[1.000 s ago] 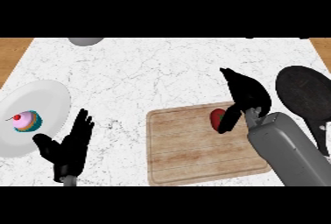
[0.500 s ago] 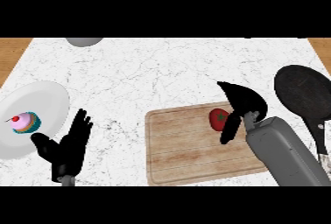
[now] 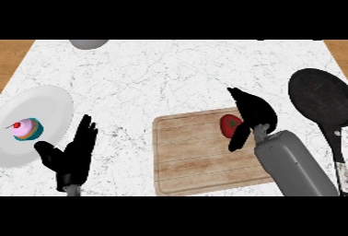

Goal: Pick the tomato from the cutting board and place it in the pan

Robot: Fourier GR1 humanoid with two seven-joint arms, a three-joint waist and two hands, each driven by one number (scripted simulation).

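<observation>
The red tomato (image 3: 228,124) lies on the wooden cutting board (image 3: 197,156), near its far right corner. My right hand (image 3: 255,113) hovers just right of and over it, open. Its fingers (image 3: 239,97) point up and away past the tomato, and the thumb (image 3: 238,138) hangs down across the tomato's right side, hiding part of it. I cannot tell whether the hand touches the tomato. The black pan (image 3: 318,99) sits to the right of the board, its handle (image 3: 336,154) running toward me. My left hand (image 3: 71,154) rests open at the lower left, fingers up.
A white plate (image 3: 48,106) at the left edge carries a pink cupcake (image 3: 26,129). A grey bowl (image 3: 88,43) shows at the far edge. The wooden counter shows beyond the marble top's left and right edges.
My right hand has drawn back toward me and come down beside the tomato, the thumb now reaching lower across it. The tomato, board and left hand have stayed put.
</observation>
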